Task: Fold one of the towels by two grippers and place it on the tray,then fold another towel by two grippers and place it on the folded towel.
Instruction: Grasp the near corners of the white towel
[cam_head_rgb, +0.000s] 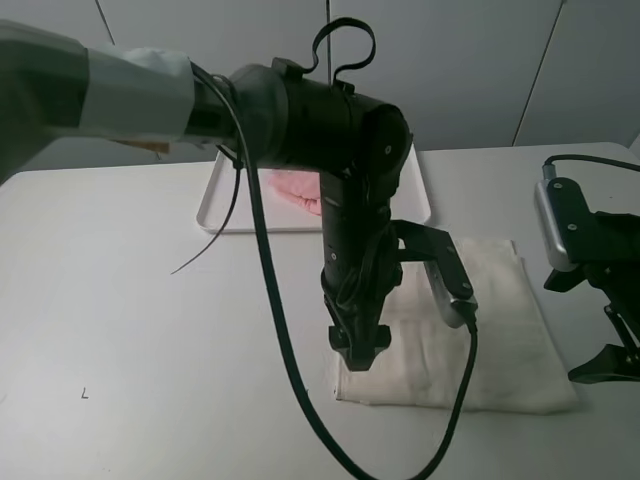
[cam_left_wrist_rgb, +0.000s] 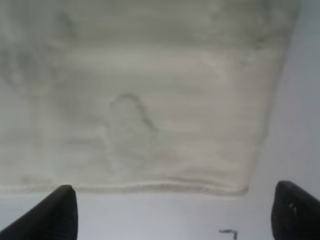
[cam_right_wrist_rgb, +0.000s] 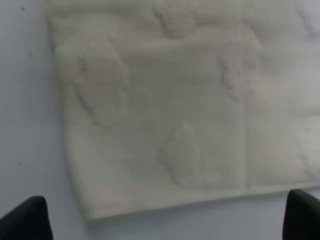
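Observation:
The cream-white towel (cam_head_rgb: 500, 340) lies flat on the white table, right of centre. My left gripper (cam_head_rgb: 360, 348) reaches across the middle and points down over the towel's near left corner. In the left wrist view the left gripper (cam_left_wrist_rgb: 177, 215) is open, its black fingertips (cam_left_wrist_rgb: 60, 212) just off the cream-white towel's (cam_left_wrist_rgb: 150, 100) edge. My right gripper (cam_head_rgb: 612, 345) hovers open beside the towel's right edge. The right wrist view shows the right gripper (cam_right_wrist_rgb: 165, 220) wide apart before a corner of the cream-white towel (cam_right_wrist_rgb: 165, 110). The pink towel (cam_head_rgb: 300, 188) lies on the tray (cam_head_rgb: 222, 205) at the back, mostly hidden by the left arm.
A black cable (cam_head_rgb: 290, 360) from the left arm hangs across the front of the table. A small dark mark (cam_head_rgb: 85, 393) sits on the table at the near left. White wall panels stand behind the tray.

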